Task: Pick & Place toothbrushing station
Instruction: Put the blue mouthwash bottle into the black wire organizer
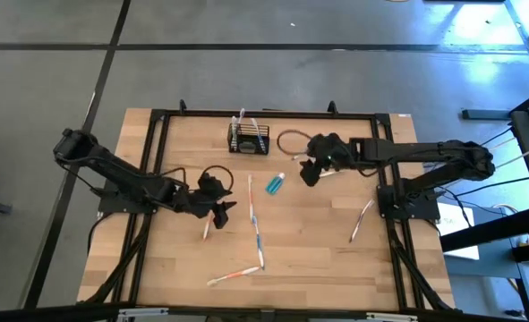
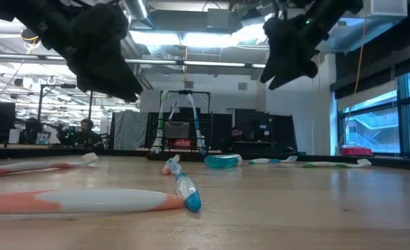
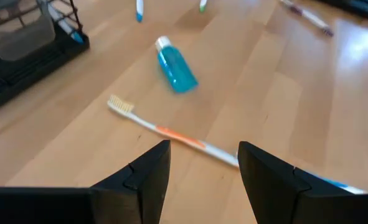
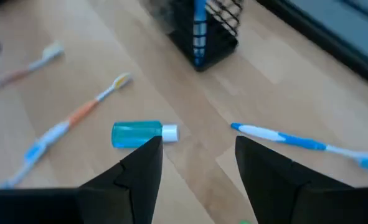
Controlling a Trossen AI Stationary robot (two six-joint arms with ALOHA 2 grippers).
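The black wire-mesh basket [image 1: 248, 139] stands near the table's far edge (brushes already inside). Both the right gripper [image 1: 310, 172] and left gripper [image 1: 216, 207] hover spread, empty. Risk: the scattered toothbrushes [image 1: 256, 224] may snag a descending finger.

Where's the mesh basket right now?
In the high view the black mesh basket stands at the table's far edge, near the middle, with toothbrushes upright in it; the teal bottle lies just in front, and the right gripper hovers beside that.
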